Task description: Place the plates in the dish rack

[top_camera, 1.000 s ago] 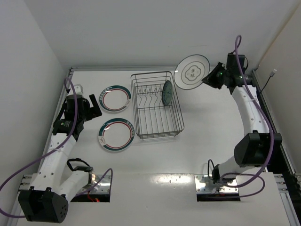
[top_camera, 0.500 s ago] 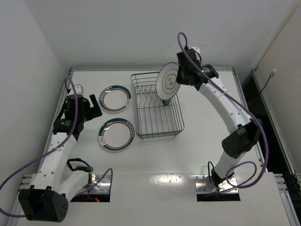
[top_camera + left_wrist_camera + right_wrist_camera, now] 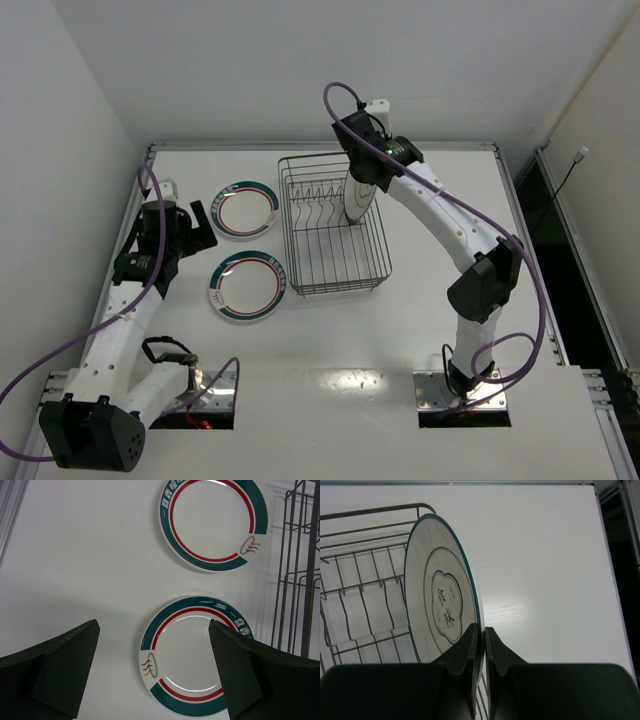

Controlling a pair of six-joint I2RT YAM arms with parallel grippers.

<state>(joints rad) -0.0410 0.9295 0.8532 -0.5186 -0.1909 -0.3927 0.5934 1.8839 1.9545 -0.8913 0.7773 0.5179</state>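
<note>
The right gripper (image 3: 479,630) pinches the rim of the white scalloped-line plate (image 3: 440,610), held on edge over the dish rack (image 3: 325,255), perhaps touching its prongs, while the left gripper (image 3: 152,625) hovers spread above two green-and-red-rimmed plates (image 3: 192,657) lying flat beside it.

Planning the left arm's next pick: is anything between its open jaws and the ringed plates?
Nothing visible is. The left gripper, open, points at one round white plate with green and red rim rings, the second such plate lies beyond it, and the dark grey wire dish rack stands off to the side.
</note>
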